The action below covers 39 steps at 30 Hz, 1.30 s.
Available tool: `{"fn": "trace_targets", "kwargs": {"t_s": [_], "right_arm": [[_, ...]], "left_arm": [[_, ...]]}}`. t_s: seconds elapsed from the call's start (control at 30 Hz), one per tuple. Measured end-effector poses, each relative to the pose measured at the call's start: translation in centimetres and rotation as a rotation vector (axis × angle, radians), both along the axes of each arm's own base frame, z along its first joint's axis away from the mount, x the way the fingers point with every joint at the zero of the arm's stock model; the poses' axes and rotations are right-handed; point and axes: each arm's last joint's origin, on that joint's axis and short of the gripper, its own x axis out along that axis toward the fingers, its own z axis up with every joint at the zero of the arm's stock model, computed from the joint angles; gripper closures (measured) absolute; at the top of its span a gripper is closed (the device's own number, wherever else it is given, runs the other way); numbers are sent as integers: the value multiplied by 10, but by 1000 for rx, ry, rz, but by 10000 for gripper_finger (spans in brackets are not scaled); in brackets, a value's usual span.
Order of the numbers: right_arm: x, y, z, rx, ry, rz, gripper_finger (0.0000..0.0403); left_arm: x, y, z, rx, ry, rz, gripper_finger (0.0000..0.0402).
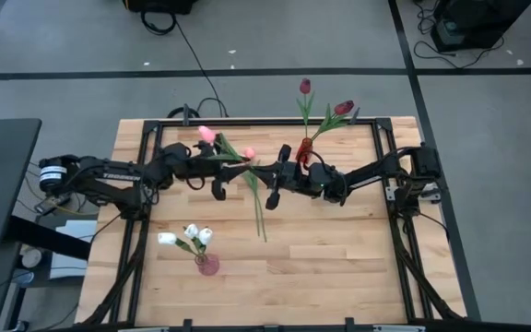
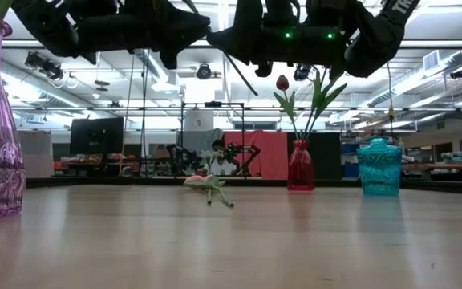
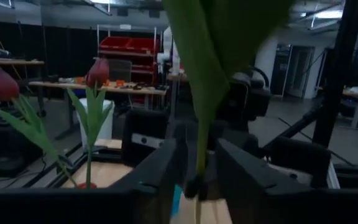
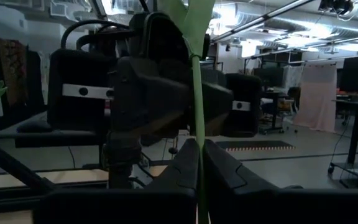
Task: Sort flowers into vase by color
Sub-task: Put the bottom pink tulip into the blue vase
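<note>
My right gripper (image 1: 262, 173) is shut on a pink tulip (image 1: 249, 153) held above the table's middle. Its long green stem (image 1: 260, 212) slants toward the near edge. My left gripper (image 1: 244, 171) faces the right one, open, its fingers (image 3: 166, 165) standing either side of the same stem (image 3: 201, 149) without touching it. A second pink tulip (image 1: 206, 135) lies on the table near the middle. A red vase (image 1: 304, 145) at the far edge holds two dark red tulips. A pink vase (image 1: 208, 265) near the front holds white tulips (image 1: 196, 234). My right gripper pinches the tulip's stem (image 4: 196, 127) about midway along it, between its two fingers. The fingers come level from the table's right and lie across the stem. The tulip is lifted clear and slanted, its pink head toward the far side and its lower end (image 2: 251, 90) hanging down toward the near edge.
A teal vase (image 2: 379, 167) stands to the right of the red vase (image 2: 300, 164) at the far side. The black frame rails (image 1: 381, 148) run along the table's edges. Bare wood (image 1: 339, 258) lies at the near right.
</note>
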Motion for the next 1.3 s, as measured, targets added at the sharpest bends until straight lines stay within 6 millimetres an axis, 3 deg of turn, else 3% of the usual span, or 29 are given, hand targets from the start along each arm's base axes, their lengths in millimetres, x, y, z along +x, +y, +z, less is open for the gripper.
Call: {"fn": "trace_targets", "kwargs": {"t_s": [0.13,0.2,0.63,1.0,1.3], "right_arm": [[0,0,-1,-1,8,7,374],[0,1,-3,1,26,7,362],[-16,14,6,141,288,-48,237],[-27,15,25,164,268,-100,235],[-26,15,30,146,216,-68,235]], "left_arm": [[3,0,-5,-15,28,-21,373],[3,1,-7,-20,45,-18,389],[0,3,-12,-36,338,-8,400],[0,2,-17,-86,426,-18,401],[-1,-4,-27,-117,519,-148,401]]}}
